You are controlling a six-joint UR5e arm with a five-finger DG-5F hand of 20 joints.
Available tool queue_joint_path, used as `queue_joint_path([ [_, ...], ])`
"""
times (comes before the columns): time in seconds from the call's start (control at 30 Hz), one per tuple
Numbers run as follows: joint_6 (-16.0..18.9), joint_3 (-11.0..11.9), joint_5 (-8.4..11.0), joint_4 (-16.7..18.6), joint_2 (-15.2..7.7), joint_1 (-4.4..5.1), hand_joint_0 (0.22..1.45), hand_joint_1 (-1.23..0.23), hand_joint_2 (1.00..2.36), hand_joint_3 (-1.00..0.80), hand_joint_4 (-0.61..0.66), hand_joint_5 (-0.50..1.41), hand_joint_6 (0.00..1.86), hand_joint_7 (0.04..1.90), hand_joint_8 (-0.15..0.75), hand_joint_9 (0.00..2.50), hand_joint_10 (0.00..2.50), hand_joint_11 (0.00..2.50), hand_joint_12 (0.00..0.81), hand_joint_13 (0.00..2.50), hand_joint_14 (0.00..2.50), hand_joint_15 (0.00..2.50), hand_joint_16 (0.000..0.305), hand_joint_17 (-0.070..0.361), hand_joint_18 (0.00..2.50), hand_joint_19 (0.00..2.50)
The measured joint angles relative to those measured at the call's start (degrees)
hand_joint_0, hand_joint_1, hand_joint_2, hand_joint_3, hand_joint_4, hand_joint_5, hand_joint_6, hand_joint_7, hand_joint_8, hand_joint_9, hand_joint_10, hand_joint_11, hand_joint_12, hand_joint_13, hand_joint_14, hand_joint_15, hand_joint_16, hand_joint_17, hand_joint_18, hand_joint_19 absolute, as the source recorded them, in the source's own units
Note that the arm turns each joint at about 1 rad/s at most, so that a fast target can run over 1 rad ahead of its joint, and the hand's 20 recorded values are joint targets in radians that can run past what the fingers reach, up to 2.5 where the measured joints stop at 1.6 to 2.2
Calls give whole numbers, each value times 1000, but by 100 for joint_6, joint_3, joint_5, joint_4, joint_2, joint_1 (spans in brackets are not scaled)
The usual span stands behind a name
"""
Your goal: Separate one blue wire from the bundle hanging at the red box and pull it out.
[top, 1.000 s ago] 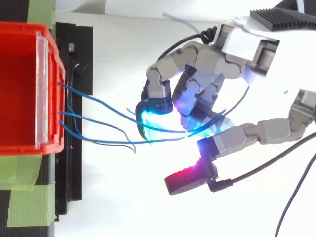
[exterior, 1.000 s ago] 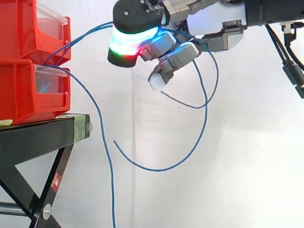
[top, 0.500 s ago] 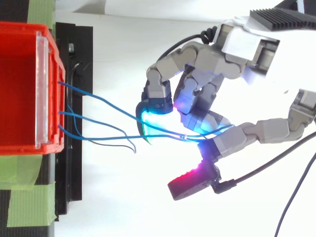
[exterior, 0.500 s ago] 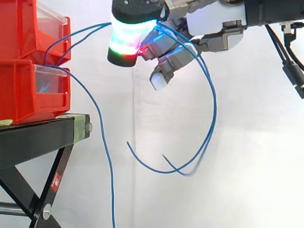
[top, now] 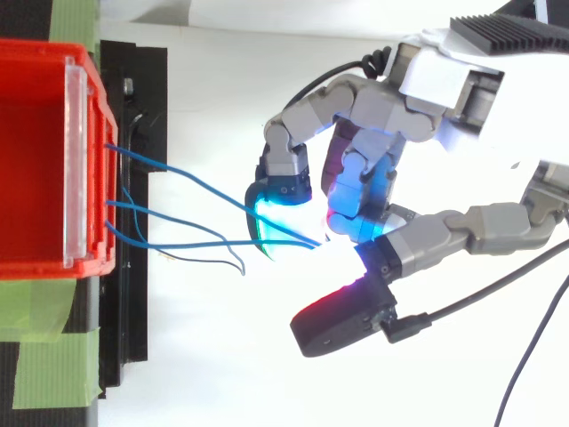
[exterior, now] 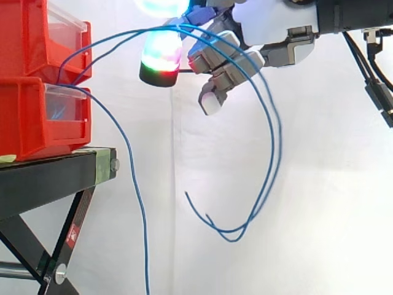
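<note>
**Operator:** Which step am I on?

**Spotter:** Still separating the strands, I'd judge. Your hand (exterior: 224,58), high beside the red bins (exterior: 31,117) on the black stand (exterior: 49,178), is clenched on blue wires (exterior: 277,147). As far as the side view tells, two strands run from the bins' front, up over the curled fingers (exterior: 212,101), then drop in a long loop, with their free ends dangling well apart from the stand.

**Operator:** So one isn't separated yet?

**Spotter:** Not to my eye. From above, the strands leave the bin's front lip (top: 89,160) and converge at the glowing pads. A third wire (exterior: 140,209) hangs down from the lower bin, untouched.

**Operator:** Next move?

**Spotter:** You'd need to let one strand slip off the fingers while you pinch the other. Then draw away from the bins until its far end comes free. How the strands lie inside the bin is hidden, so expect snags.

**Operator:** And the pose?

**Spotter:** Your arm reaches in level from the right, fingers hooked downward toward the bins. What I take for the thumb (top: 342,325) is stretched out apart, its pad glowing red.
</note>
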Motion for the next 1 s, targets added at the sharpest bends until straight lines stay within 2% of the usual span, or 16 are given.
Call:
queue_joint_path([
  [0.17,6,0,0,2,0,1,582,-529,1010,-400,248,-177,886,1084,384,1320,322,1774,396,1613,28,1573,58,131,1014,701],
  [0.6,7,0,0,1,0,1,621,-676,1017,-312,216,-164,889,1099,401,1384,347,1809,397,1653,1,1617,55,124,1052,697],
  [0.9,7,0,0,3,2,1,614,-669,1017,-312,226,-163,890,1120,414,1388,354,1790,408,1653,3,1605,55,123,1060,677],
  [0.93,7,0,0,3,1,1,611,-662,1017,-310,226,-163,889,1127,401,1360,154,1802,425,1610,10,1513,54,123,1054,676],
  [1.0,7,0,1,3,1,1,607,-658,1017,-307,222,-163,890,1126,399,1331,11,1802,426,1570,14,1446,54,123,1031,679],
])
